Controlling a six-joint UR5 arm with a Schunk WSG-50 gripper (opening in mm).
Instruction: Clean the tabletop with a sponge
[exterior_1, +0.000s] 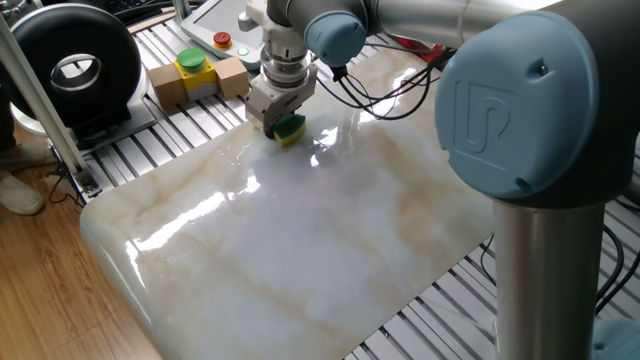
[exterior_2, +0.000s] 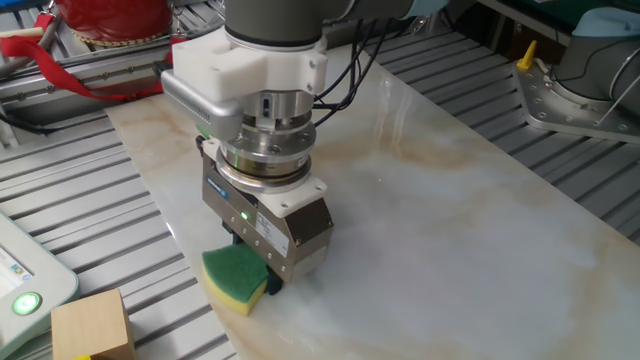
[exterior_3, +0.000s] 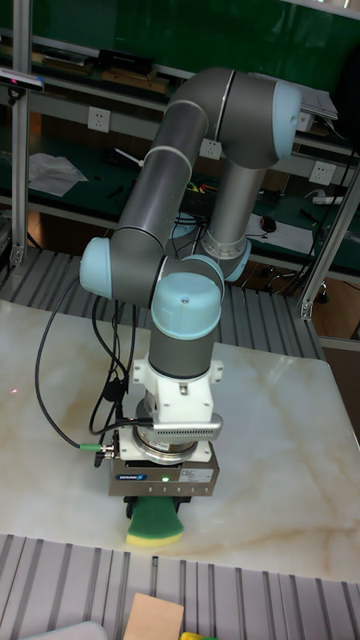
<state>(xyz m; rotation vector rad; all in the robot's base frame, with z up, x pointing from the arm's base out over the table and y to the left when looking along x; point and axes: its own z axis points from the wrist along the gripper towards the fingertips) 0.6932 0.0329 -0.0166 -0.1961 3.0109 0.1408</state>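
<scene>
The sponge (exterior_2: 233, 277), green on top and yellow below, rests flat on the white marble-look tabletop (exterior_2: 450, 220) close to the edge that borders the metal slats. My gripper (exterior_2: 260, 284) points straight down and is shut on the sponge, pressing it to the slab. The fixed view from the other side shows the sponge (exterior_1: 291, 127) under the gripper (exterior_1: 280, 122) at the far edge of the tabletop (exterior_1: 300, 240). In the tall view the sponge (exterior_3: 155, 523) sticks out below the gripper (exterior_3: 160, 503) near the front edge of the tabletop (exterior_3: 270, 440). The fingertips are mostly hidden by the sponge.
Wooden blocks on either side of a yellow-and-green button (exterior_1: 193, 64) sit on the ribbed slats (exterior_1: 180, 140) just beyond the sponge. A wooden block (exterior_2: 90, 325) lies close by. Black cables (exterior_1: 375, 95) trail over the slab's far corner. A black round device (exterior_1: 70, 60) stands at the left.
</scene>
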